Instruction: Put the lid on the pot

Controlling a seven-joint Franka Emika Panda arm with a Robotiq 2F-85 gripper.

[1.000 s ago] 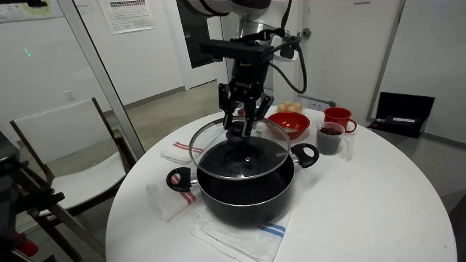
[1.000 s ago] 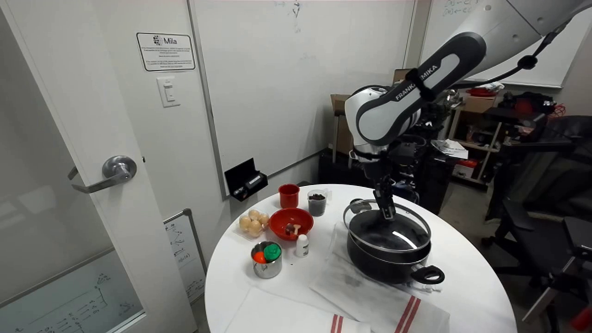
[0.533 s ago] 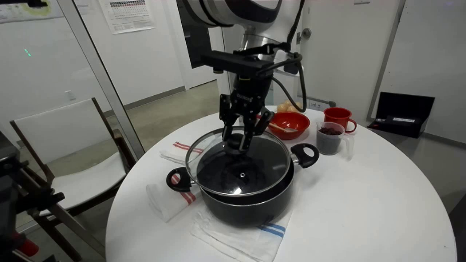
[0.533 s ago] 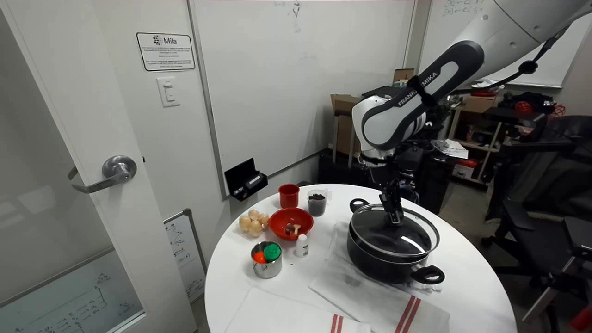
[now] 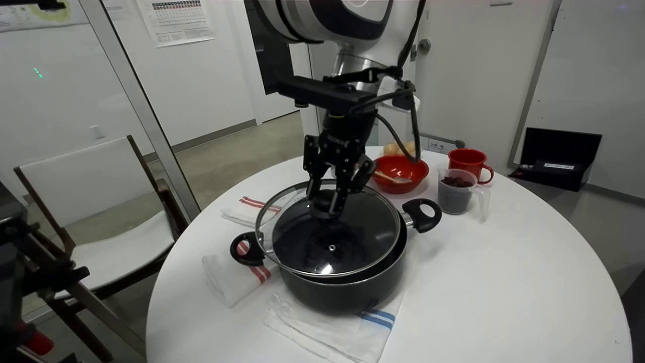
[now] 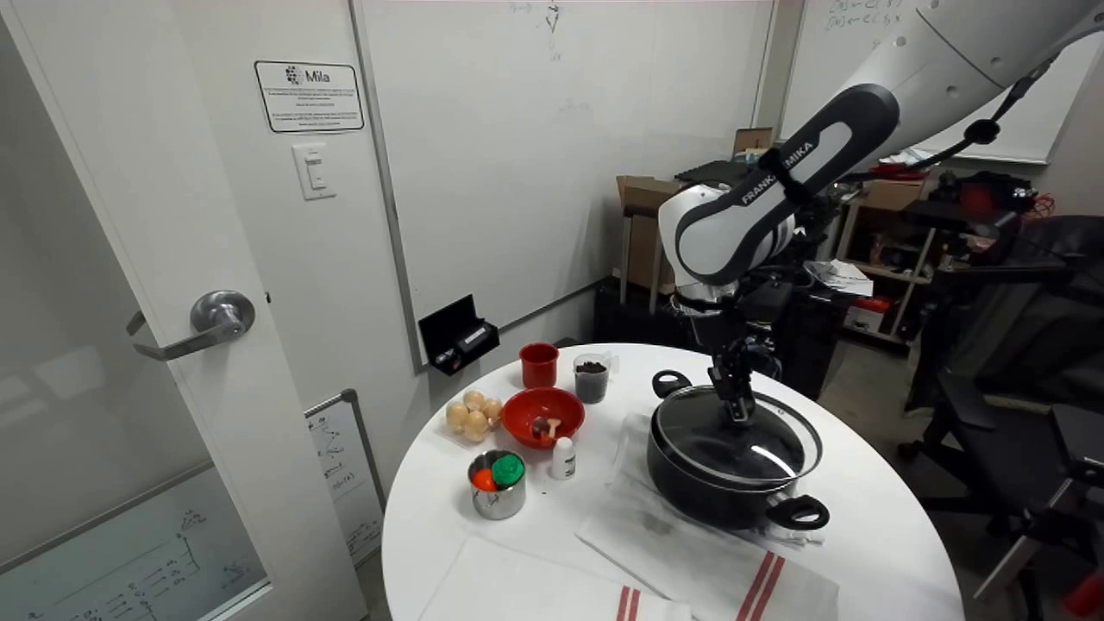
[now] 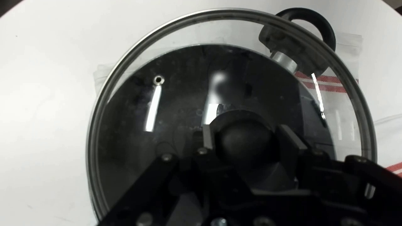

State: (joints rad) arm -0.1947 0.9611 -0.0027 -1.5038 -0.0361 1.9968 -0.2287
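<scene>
The lid [image 5: 352, 237] is round clear glass with a metal rim and a dark knob. It also shows in an exterior view [image 6: 724, 453] and in the wrist view [image 7: 185, 103]. My gripper [image 5: 324, 201] is shut on the lid's knob; in the wrist view the fingers [image 7: 248, 138] stand on both sides of it. The lid hangs tilted and off-centre over the black pot [image 5: 347, 297], overhanging its rim on one side and leaving a gap at the front. I cannot tell whether it touches the rim. The pot [image 6: 699, 496] stands upright with two side handles.
Near the pot stand a red bowl [image 5: 403, 176] with a spoon, a measuring cup [image 5: 456, 196] and a red mug [image 5: 468, 161]. Striped towels [image 5: 237, 275] lie beside and under the pot. A white bottle [image 6: 563, 457], a steel cup [image 6: 498, 496] and eggs [image 6: 470, 423] stand farther off.
My gripper has lowered the lid toward the pot and shifted it slightly sideways. The movement is small over the last half second. The pot has not moved.
</scene>
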